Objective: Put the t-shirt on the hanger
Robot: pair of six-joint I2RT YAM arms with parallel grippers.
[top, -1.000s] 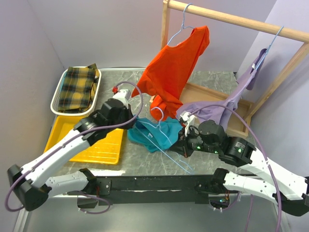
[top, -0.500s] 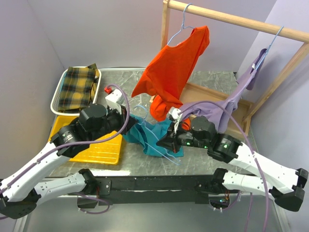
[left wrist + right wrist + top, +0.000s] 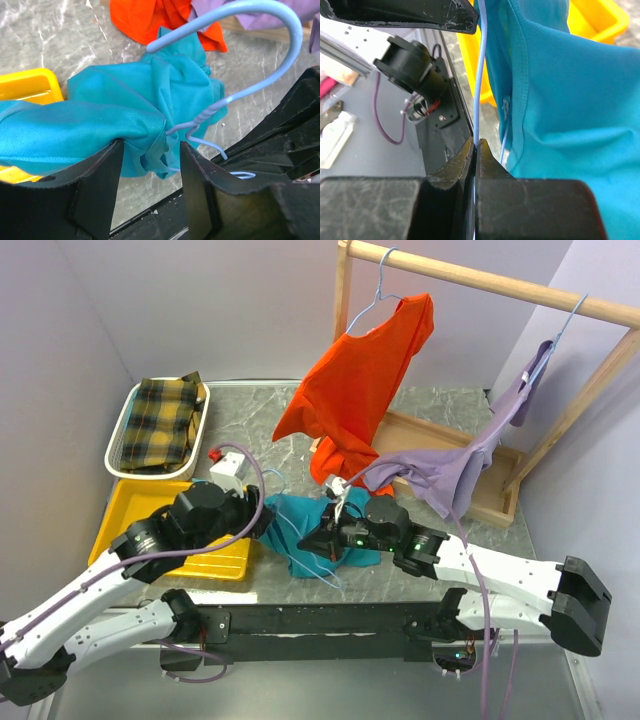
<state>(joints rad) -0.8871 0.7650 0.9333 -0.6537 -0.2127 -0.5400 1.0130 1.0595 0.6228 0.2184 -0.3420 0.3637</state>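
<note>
Leaning low beside the yellow tray (image 3: pixel 222 556), both arms meet at the t-shirt (image 3: pixel 300 512). Left gripper (image 3: pixel 150 150) straddles cloth, jaws apart; the right wrist view alone shows right gripper (image 3: pixel 475 146) pinching the hanger (image 3: pixel 480 75).

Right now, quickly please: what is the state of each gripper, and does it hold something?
Left gripper: open, with the t-shirt bunched between its fingers, not clamped.
Right gripper: closed, pinching the hanger by its wire.
</note>
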